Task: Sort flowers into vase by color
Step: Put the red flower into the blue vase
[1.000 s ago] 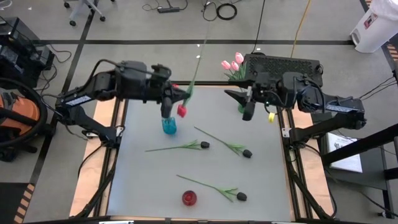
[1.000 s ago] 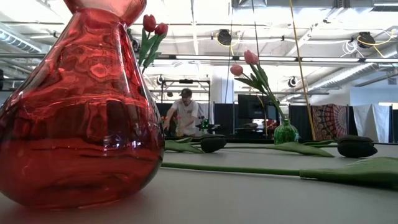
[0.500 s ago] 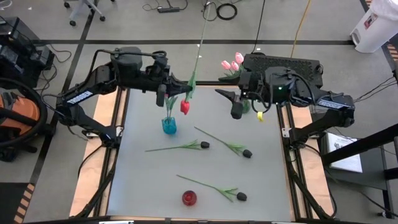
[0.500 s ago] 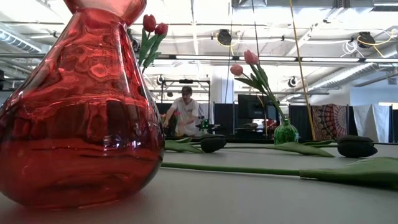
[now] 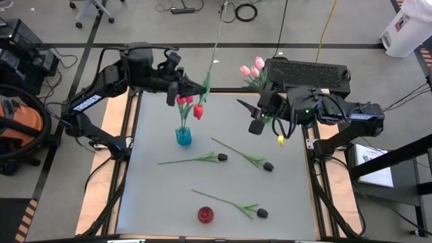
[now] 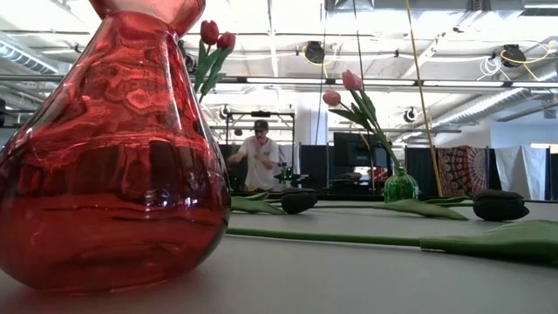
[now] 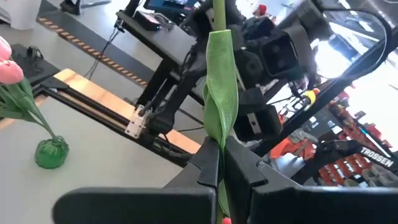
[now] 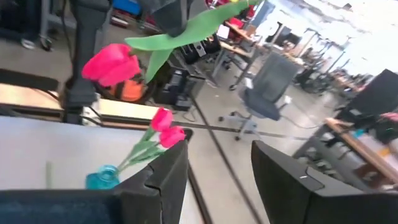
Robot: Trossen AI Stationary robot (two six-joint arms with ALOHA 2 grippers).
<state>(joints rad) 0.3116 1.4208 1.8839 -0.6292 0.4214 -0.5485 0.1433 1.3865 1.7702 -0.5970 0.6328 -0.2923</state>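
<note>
Left gripper [image 5: 181,89] is raised over the table's far-left part, above the blue vase [image 5: 183,136], fingers pinched on the stem of a red tulip [image 5: 198,111] that hangs head-down beside the two red tulips [image 5: 183,100] already standing in that vase. Left wrist view shows the fingers [image 7: 208,167] pressed together on the stem and its leaf. Right gripper [image 5: 257,121] hovers over the far-right part near the green vase [image 5: 263,117], fingers spread, holding nothing.

View differences: only the high view shows the red vase [image 5: 205,214] as small and at the near edge; the low view has it filling the left foreground. Low view alone shows a person [image 6: 260,161] in the room behind.

Counts: 3 red tulips, 3 pink tulips [image 5: 252,69] at the green vase, 3 black tulips [image 5: 222,157] lying flat on the table [image 5: 155,196], 3 vases.
</note>
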